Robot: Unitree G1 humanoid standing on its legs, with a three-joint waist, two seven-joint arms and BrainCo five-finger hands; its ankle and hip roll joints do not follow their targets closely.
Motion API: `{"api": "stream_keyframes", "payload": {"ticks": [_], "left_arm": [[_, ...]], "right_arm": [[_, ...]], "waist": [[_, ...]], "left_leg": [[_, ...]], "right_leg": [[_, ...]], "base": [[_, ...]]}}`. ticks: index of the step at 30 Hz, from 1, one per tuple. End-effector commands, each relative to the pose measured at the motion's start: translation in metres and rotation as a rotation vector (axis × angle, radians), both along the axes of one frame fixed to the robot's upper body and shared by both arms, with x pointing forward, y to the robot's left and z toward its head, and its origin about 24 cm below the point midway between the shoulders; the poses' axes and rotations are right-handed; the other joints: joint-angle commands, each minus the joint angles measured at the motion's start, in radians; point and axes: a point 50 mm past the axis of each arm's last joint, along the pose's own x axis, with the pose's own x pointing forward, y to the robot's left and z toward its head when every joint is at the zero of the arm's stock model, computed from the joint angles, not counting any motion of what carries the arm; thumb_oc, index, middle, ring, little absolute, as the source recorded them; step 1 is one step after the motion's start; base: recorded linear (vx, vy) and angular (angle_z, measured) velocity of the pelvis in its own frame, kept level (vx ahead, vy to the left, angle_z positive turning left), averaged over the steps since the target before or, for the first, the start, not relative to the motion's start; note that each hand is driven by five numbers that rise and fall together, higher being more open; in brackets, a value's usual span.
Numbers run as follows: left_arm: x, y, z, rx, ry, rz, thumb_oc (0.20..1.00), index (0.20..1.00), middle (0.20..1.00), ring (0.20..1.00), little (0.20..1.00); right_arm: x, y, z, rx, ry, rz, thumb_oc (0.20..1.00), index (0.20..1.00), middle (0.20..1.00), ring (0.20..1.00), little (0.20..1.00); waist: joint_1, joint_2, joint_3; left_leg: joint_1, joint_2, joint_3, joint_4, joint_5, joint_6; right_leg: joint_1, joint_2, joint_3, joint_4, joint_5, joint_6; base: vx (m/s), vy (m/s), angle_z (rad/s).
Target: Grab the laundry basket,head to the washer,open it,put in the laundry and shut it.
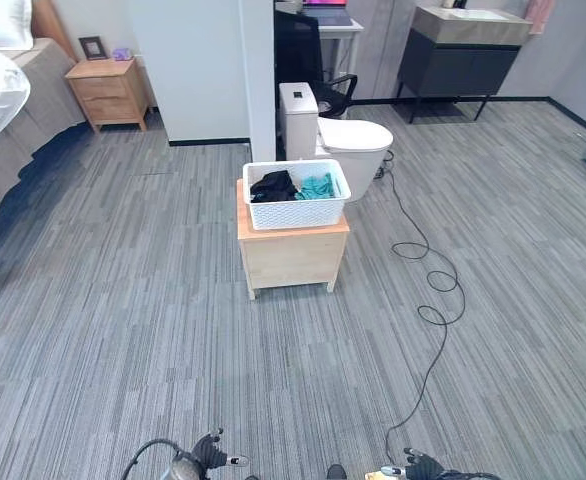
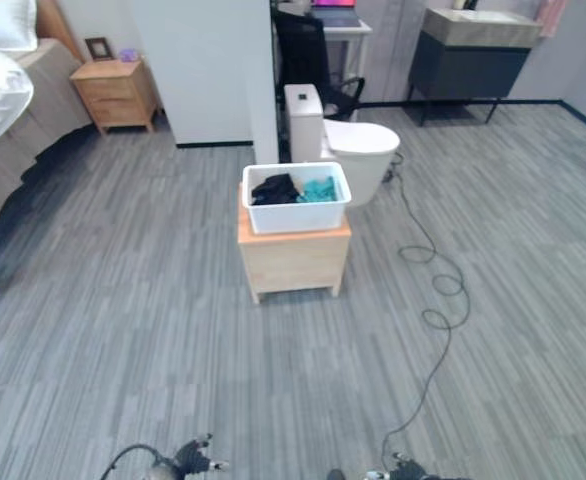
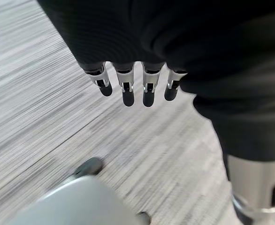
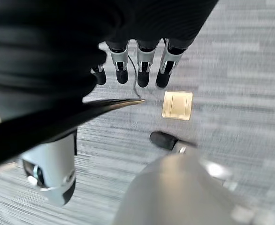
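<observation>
Left wrist view, left robot hand [image 3: 135, 86] relaxed, empty

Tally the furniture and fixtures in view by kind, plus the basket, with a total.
Laundry basket: 1
Wooden stand under it: 1
Nightstand: 1
Toilet: 1
Vanity cabinet: 1
Bed: 1
Office chair: 1
Desk: 1
Total: 8

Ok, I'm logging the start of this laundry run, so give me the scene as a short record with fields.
basket: white laundry basket on a small wooden stand, untouched
contents: dark and teal clothes
left hand: left hand low, over the carpet floor, fingers relaxed, holding nothing
right hand: right hand low, fingers relaxed, holding nothing
behind basket: white toilet
stage: basket not yet grabbed
</observation>
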Motion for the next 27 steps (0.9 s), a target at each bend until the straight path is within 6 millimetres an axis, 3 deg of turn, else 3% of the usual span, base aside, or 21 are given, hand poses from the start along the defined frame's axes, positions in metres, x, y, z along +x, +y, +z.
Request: {"api": "stream_keyframes", "payload": {"ticks": [1,7,9,12,15,17,18,19,27], "left_arm": [[0.012,-0.004,0.001,-0.026,-0.014,0.019,1.0,1.0,1.0,1.0,1.0],[-0.003,-0.002,-0.003,-0.007,0.032,0.063,1.0,1.0,1.0,1.0,1.0],[-0.012,-0.002,-0.005,-0.033,0.059,0.106,1.0,1.0,1.0,1.0,1.0],[-0.014,-0.005,-0.006,-0.022,0.074,0.038,1.0,1.0,1.0,1.0,1.0],[-0.011,-0.009,-0.006,-0.011,0.083,-0.075,1.0,1.0,1.0,1.0,1.0],[-0.003,-0.011,-0.004,-0.012,0.057,-0.111,1.0,1.0,1.0,1.0,1.0],[0.003,-0.01,-0.002,-0.018,0.024,-0.07,1.0,1.0,1.0,1.0,1.0],[0.007,-0.011,-0.001,-0.029,0.003,-0.063,1.0,1.0,1.0,1.0,1.0],[0.008,-0.015,0.0,-0.031,-0.007,-0.09,1.0,1.0,1.0,1.0,1.0]], "right_arm": [[0.019,-0.001,0.005,0.024,-0.076,-0.045,1.0,1.0,1.0,1.0,1.0],[0.004,-0.004,0.0,0.026,-0.018,-0.138,1.0,1.0,1.0,1.0,1.0],[-0.016,0.003,-0.006,0.041,0.058,-0.108,1.0,1.0,1.0,1.0,1.0],[-0.038,0.004,-0.01,0.054,0.148,-0.11,1.0,1.0,1.0,1.0,1.0],[-0.045,0.0,-0.01,0.013,0.196,-0.031,1.0,1.0,1.0,1.0,1.0],[-0.042,-0.004,-0.009,-0.013,0.19,0.001,1.0,1.0,1.0,1.0,1.0],[-0.028,-0.006,-0.007,-0.022,0.148,0.025,1.0,1.0,1.0,1.0,1.0],[-0.029,0.002,-0.008,-0.016,0.148,0.106,1.0,1.0,1.0,1.0,1.0],[-0.006,0.006,-0.004,-0.011,0.056,0.118,1.0,1.0,1.0,1.0,1.0]], "waist": [[-0.005,0.007,0.01],[-0.004,0.01,-0.002],[0.001,0.01,-0.011],[0.002,0.01,-0.016],[-0.004,0.009,-0.016],[-0.008,0.008,-0.014],[-0.008,0.006,-0.009],[-0.01,0.003,-0.005],[-0.01,0.007,-0.004]], "left_leg": [[-0.022,-0.007,-0.062,0.015,0.007,-0.008],[-0.016,-0.013,-0.091,-0.019,0.019,-0.005],[-0.013,-0.015,-0.093,-0.019,0.016,-0.004],[-0.005,-0.014,-0.093,-0.019,0.014,-0.006],[-0.006,-0.014,-0.092,-0.019,0.013,-0.008],[-0.01,-0.012,-0.09,-0.019,0.014,-0.01],[-0.011,-0.011,-0.088,-0.019,0.015,-0.01],[-0.011,-0.01,-0.085,-0.019,0.016,-0.01],[-0.006,-0.009,-0.082,-0.019,0.015,-0.009]], "right_leg": [[-0.002,-0.006,0.028,0.008,-0.02,0.051],[0.0,-0.005,0.026,0.008,-0.026,0.049],[0.001,-0.008,0.028,0.008,-0.023,0.054],[0.011,-0.011,0.022,0.008,-0.025,0.055],[0.012,-0.012,0.014,0.008,-0.027,0.055],[0.009,-0.013,0.013,0.008,-0.026,0.055],[0.003,-0.013,0.016,0.008,-0.022,0.055],[0.003,-0.011,0.02,0.008,-0.022,0.055],[0.007,-0.011,0.021,0.008,-0.022,0.056]], "base": [[0.01,0.001,0.04],[0.02,0.003,0.08],[0.04,0.012,0.1],[0.04,0.008,0.03],[0.0,0.0,0.0],[-0.02,0.001,0.01],[-0.04,-0.005,-0.02],[-0.03,-0.007,-0.02],[0.0,0.0,0.0]]}}
